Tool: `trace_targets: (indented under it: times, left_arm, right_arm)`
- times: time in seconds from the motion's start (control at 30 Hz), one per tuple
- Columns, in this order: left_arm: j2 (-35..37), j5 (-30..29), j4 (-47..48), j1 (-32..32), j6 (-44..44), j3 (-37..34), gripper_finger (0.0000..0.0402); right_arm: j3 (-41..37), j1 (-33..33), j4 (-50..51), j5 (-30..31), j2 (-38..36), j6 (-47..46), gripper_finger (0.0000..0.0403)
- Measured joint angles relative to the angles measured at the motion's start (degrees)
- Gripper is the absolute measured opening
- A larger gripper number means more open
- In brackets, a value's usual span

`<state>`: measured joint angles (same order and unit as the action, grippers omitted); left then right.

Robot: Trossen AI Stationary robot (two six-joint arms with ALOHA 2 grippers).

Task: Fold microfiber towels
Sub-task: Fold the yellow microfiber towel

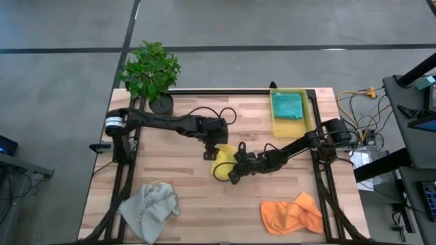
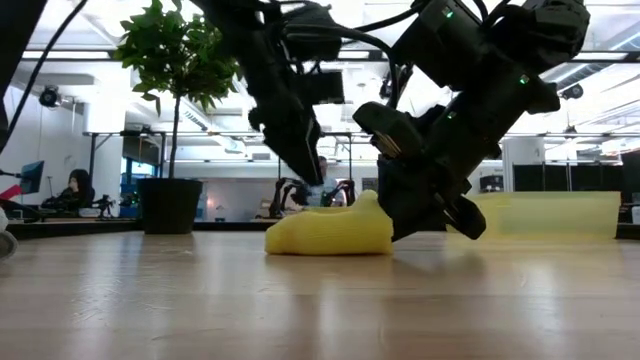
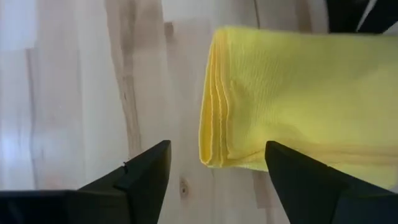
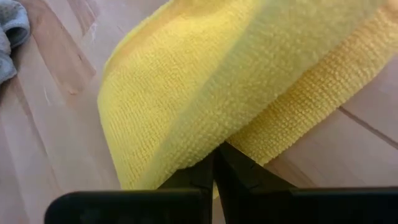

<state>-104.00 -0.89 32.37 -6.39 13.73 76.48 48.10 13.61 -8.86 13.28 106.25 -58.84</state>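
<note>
No legible text (any view)

A: What is the yellow towel [image 4: 205, 81] made of?
B: Soft cloth with a fine looped, nubbly weave, matt; its folded edge shows 4 or so thin layers.
A: And the table [image 1: 184, 197]?
B: Pale wood planks, smooth, with a faint sheen and visible grain.
A: The other things?
B: The yellow bin [image 1: 308, 117] looks like rigid, slightly translucent plastic. The left gripper [image 3: 217, 180] has dark, matt fingers.
</note>
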Motion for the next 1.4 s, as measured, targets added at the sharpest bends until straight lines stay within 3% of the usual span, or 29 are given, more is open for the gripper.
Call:
trace_targets:
  times: [0.2,0.53,0.7,0.83,1.0,1.17,1.3,1.4]
  left_arm:
    - [1.8,1.0,0.4,0.3,-1.4,-1.1,0.02]
    - [2.0,6.1,0.6,0.7,-2.2,-1.7,0.0015]
    - [2.0,9.2,-1.9,1.3,-3.2,-2.4,0.0004]
    - [3.5,11.1,-9.0,1.6,-3.1,-7.2,0.0001]
    - [10.1,12.3,-25.6,1.6,-3.0,-18.5,0.0]
    - [15.8,14.1,-45.9,2.9,-5.2,-30.4,0.0]
    - [15.8,14.0,-51.4,5.0,-8.1,-34.6,0.0]
    - [14.4,12.9,-52.1,6.3,-8.9,-34.6,0.0]
  right_arm:
    - [0.1,0.1,6.9,1.6,-3.9,0.7,0.0008]
    - [0.4,0.7,18.4,4.6,-12.5,4.0,0.0009]
    - [0.4,3.4,12.4,11.6,-16.9,20.2,0.0009]
    - [0.3,2.4,8.7,6.5,-16.2,28.9,0.0023]
    - [0.2,0.6,5.4,-0.8,-13.2,32.0,0.0086]
    - [0.2,-1.0,2.8,2.3,-10.1,33.7,0.0187]
    - [0.2,-1.4,2.0,5.4,-9.1,38.0,0.026]
    - [-0.1,-2.0,3.1,3.5,-8.4,39.1,0.0297]
